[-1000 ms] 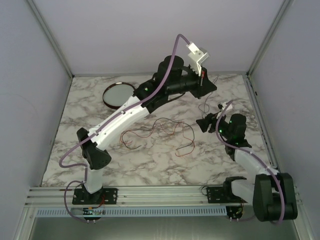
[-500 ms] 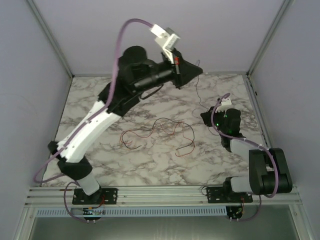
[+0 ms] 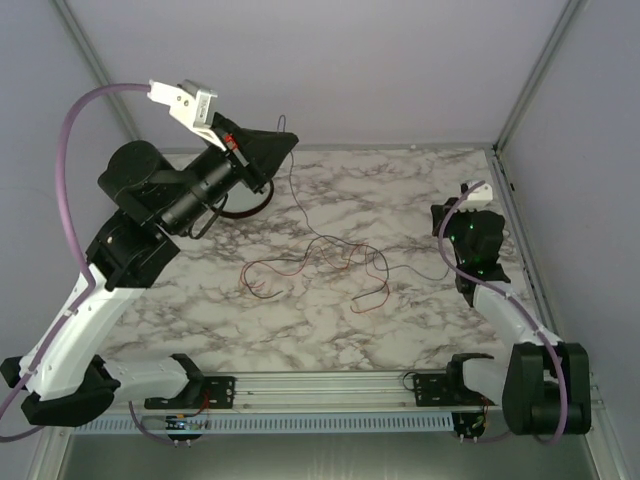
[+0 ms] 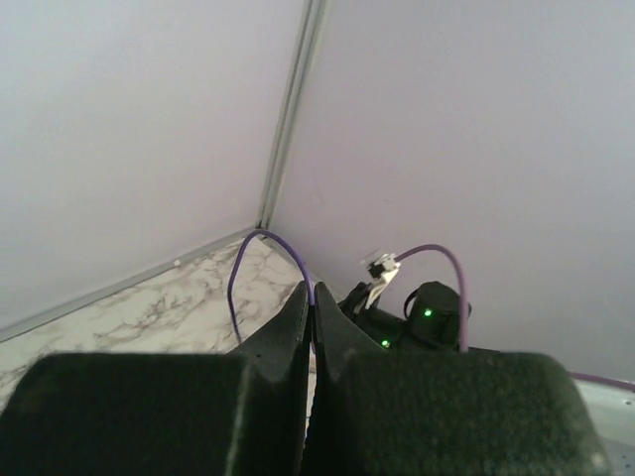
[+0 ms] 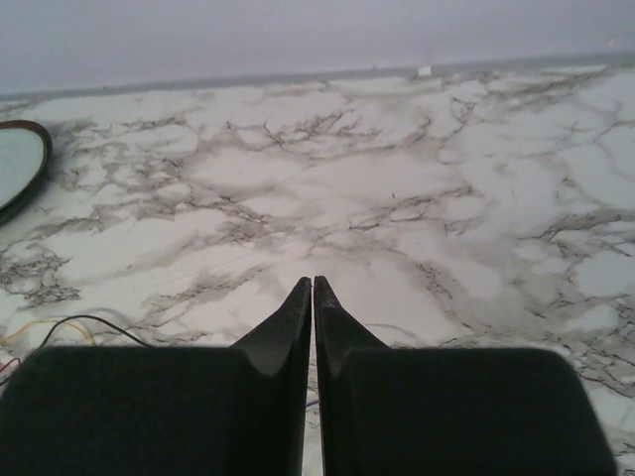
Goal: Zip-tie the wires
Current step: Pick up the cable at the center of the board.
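Overhead, the left pincer (image 3: 287,139) hangs high over the counter (image 3: 400,190), pressed together on one strand that drops to the wires (image 3: 320,262) tangled mid-counter. The right pincer (image 3: 437,213) sits low at the right, apart from the tangle.

From the left wrist, a thin strand (image 4: 260,238) loops off the closed tips.

From the right wrist, the fingers are shut with nothing visible between them.

My advice: lift gently, and gather the strands into one bundle before tying.

wires (image 5: 89,318) partly behind right gripper (image 5: 313,288), dish (image 5: 15,164) cropped
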{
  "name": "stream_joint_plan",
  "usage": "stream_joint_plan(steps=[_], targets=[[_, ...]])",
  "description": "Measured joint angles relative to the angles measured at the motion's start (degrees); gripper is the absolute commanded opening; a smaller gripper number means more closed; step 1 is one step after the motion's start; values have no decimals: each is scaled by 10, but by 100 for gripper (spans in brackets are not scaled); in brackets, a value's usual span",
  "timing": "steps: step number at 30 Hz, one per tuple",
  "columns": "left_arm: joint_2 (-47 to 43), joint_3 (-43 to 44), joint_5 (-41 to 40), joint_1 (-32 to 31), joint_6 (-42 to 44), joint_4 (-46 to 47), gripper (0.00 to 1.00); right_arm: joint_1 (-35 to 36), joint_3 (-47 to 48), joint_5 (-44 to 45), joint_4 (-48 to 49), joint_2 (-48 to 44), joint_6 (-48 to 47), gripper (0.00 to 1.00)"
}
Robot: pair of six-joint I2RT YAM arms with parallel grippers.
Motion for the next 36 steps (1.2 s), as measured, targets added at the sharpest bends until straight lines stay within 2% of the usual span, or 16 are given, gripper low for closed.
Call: stream_joint_plan(steps=[3, 9, 12, 20, 27, 36], targets=[[-5, -11, -9, 1, 0, 0, 0, 0, 5, 0, -22, -25, -14, 20], [3, -19, -22, 1, 2, -3, 0, 5, 9, -45, -83, -14, -21, 46], [3, -20, -22, 1, 2, -3, 0, 21, 11, -67, -134, 0, -22, 53], [12, -18, -22, 1, 3, -3, 0, 78, 21, -74, -269, 26, -19, 55], [22, -15, -21, 2, 2, -3, 0, 88, 27, -45, -305, 89, -40, 55], [22, -8, -21, 2, 2, -9, 0, 121, 96, 2, -335, 170, -91, 55]])
